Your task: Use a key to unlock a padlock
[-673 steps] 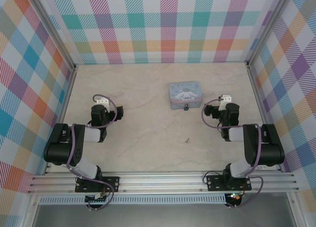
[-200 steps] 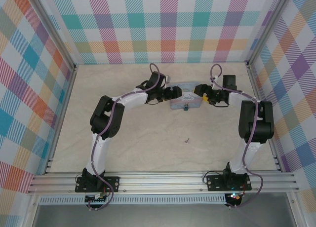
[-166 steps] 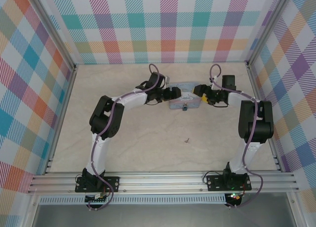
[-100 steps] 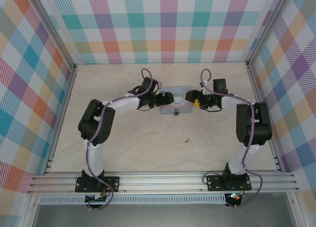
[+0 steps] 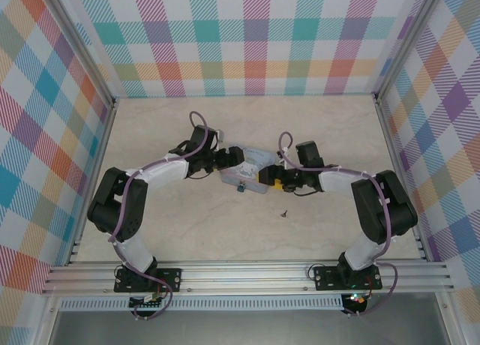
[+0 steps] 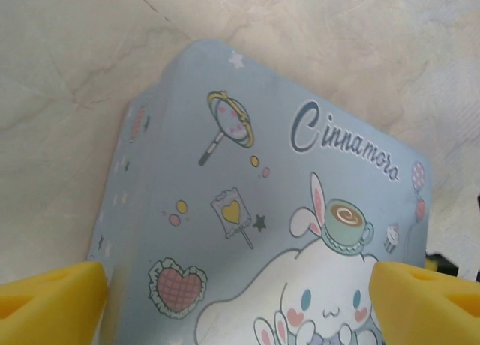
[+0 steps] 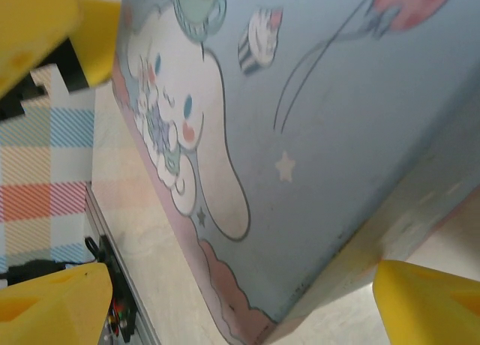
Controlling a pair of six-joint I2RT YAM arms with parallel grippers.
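Observation:
The pale blue cartoon tin lies slanted mid-table, with the small padlock hanging at its near side. The key is a dark sliver on the bare table, a little nearer and to the right of the tin. My left gripper is open at the tin's left end, and its yellow fingers straddle the lid. My right gripper is open at the tin's right end, its fingers either side of the tin's corner. The wrist views leave padlock and key out of sight.
Plaid walls enclose the pale marble table on three sides. An aluminium rail runs along the near edge by the arm bases. The left gripper's yellow finger appears at the top left of the right wrist view.
Both arms came from rest to the tin's two ends. In the last second they have shifted nearer and leftward with the tin between them, and the tin has turned slantwise. The key has not moved.

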